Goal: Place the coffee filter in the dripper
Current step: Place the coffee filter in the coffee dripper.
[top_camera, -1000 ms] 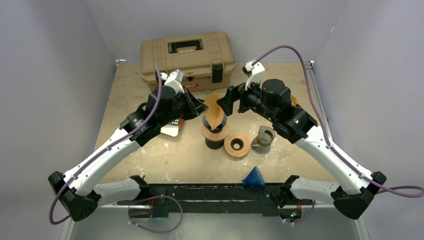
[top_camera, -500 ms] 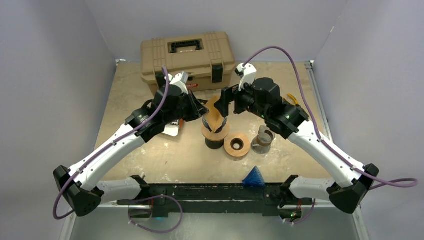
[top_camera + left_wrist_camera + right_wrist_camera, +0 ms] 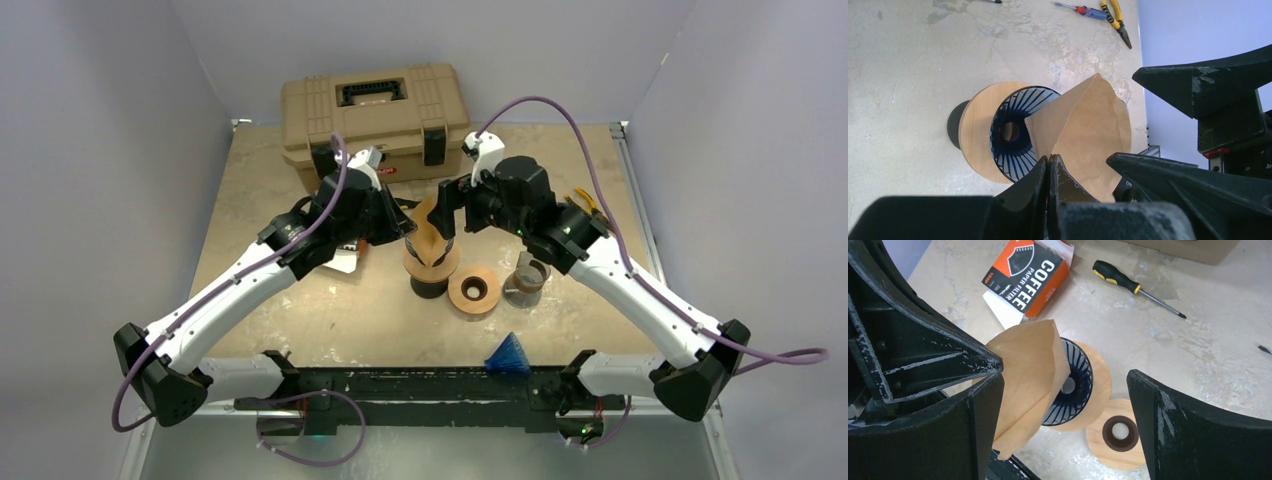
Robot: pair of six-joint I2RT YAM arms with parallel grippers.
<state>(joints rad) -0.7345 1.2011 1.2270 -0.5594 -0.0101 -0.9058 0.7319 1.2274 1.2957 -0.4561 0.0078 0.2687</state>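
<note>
**Filter held over the dripper**

The left claw point(image 3: 1048, 165) is closed on the edge of the brown paper filter point(image 3: 1088, 125). The filter stands tilted over the ribbed blue dripper point(image 3: 1010, 132) and is not yet seated in it. The right claw point(image 3: 1065, 382) is wide open and grips nothing; the filter is close to one of its fingers. The dripper stands on a black base with a wooden top. A wooden disc point(image 3: 1118, 432) lies just beside it, and an orange filter box point(image 3: 1025, 275) and a screwdriver point(image 3: 1135, 287) lie farther away.
</note>
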